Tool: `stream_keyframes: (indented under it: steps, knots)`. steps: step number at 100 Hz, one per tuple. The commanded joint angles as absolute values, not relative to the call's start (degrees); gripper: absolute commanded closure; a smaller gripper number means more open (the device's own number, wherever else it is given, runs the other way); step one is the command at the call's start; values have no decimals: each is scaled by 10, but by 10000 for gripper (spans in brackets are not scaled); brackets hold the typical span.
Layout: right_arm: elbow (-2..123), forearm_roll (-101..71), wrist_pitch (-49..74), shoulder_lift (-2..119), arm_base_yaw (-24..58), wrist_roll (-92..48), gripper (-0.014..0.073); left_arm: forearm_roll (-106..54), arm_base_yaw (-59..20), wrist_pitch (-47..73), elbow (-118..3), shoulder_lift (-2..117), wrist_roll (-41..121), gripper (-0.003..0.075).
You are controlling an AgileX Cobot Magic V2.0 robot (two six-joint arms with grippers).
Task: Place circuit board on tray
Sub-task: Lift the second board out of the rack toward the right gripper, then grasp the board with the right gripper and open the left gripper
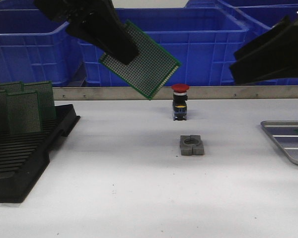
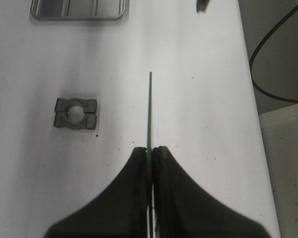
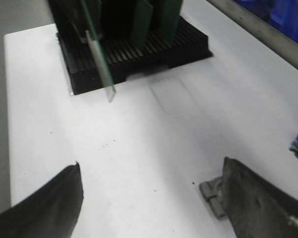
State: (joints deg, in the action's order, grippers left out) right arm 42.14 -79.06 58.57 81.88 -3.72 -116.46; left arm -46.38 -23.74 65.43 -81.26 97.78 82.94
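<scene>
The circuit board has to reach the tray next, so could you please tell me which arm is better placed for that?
Left. Its gripper is shut on the circuit board, held in the air. The right gripper is open and empty, though nearer the tray at the table's right edge.

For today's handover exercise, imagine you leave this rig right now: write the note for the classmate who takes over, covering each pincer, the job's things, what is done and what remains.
Left pincer: shut on the circuit board, held tilted in the air above the table.
Right pincer: open, empty, raised at the right.
Tray: on the table at the far right, a green board's corner seen on its visible part.
More boards stand in the black rack at the left.
Done: the board is gripped and off the table.
Left: carry it right, past the red-capped push button and grey clamp block, and set it on the tray.
</scene>
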Motion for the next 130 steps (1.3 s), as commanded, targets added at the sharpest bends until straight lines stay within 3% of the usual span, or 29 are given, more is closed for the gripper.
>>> stream_keyframes:
  steps: [1, 25, 46, 58, 77, 91, 100, 117, 124, 130]
  knots:
    - [438, -817, 595, 799, -8, -1177, 4, -516, -246, 661, -830, 954, 841, 740]
    - [438, -818, 536, 799, 70, -1177, 4, -524, -285, 669, -830, 971, 841, 740]
    - [438, -829, 514, 799, 89, -1177, 24, -532, -317, 668, -830, 976, 841, 740]
    - [438, -839, 517, 799, 89, -1176, 201, -533, -318, 668, -830, 976, 841, 740]
    - [438, -839, 539, 799, 89, -1172, 661, -533, -318, 668, -830, 976, 841, 740]
    - [438, -839, 549, 799, 89, -1169, 662, -533, -318, 657, -830, 976, 841, 724]
    - [438, -839, 547, 799, 89, -1159, 662, -533, -318, 657, -830, 976, 841, 630]
    - [438, -836, 521, 799, 89, -1092, 662, -533, -315, 650, -834, 976, 840, 314]
    - [438, -834, 507, 799, 89, -1053, 662, -532, -312, 643, -835, 976, 840, 232]
    - [438, -834, 493, 799, 88, -1021, 662, -523, -305, 639, -835, 971, 840, 209]
